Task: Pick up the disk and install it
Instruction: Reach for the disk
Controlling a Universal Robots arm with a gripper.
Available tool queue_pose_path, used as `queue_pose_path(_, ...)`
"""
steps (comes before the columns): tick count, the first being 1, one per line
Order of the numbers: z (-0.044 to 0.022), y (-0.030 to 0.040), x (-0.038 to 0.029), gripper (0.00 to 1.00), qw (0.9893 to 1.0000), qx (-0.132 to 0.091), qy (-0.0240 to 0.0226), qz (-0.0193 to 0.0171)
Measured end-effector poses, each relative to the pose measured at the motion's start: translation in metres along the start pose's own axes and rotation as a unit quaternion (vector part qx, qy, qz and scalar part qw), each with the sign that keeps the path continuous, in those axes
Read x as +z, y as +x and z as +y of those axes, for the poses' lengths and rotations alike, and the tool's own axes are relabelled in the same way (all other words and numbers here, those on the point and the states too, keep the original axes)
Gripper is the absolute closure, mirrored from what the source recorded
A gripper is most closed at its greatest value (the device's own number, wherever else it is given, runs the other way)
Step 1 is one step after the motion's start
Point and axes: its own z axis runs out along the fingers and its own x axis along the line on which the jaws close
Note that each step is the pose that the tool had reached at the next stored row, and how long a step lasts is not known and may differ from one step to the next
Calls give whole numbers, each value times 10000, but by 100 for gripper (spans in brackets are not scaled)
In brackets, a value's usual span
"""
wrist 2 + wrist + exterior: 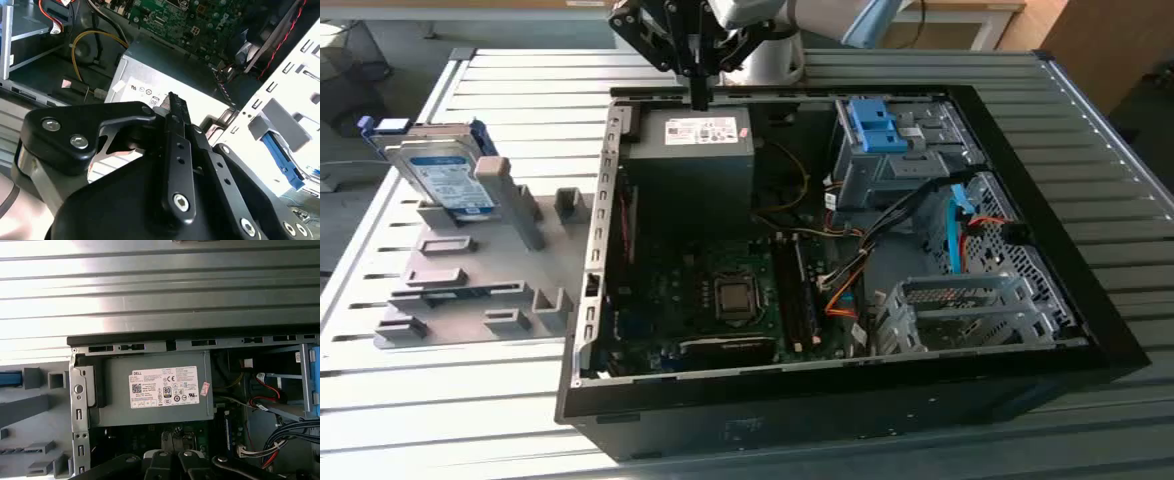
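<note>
1. Hovering above the back edge of the open computer case [854, 405], the gripper [700, 98] has its jaws pressed together with nothing between them.
2. Directly beneath the jaws lies the grey power supply [694, 160]. Its white sticker [167, 387] carries a barcode, certification marks and fine print.
3. Well apart from the jaws, outside the case toward the exterior view's left, the disk [440, 175] stands tilted on a grey fixture plate [500, 262]. Its white-and-blue label is too small to read.
4. Past the power supply from the jaws sits the green motherboard [707, 290]. Blue brackets [878, 125] top a metal bay [907, 165] toward the exterior view's right of the jaws.
5. Everything rests on a slatted metal table [454, 420]. A brown wooden panel [1107, 40] stands behind it.
</note>
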Motion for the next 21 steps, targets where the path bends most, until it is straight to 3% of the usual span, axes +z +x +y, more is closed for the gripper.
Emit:
queue_pose_path(11, 0, 5, 0, 89, 10000, 0, 0, 0)
queue_pose_path(21, -9, 115, -3, 89, 10000, 0, 0, 0)
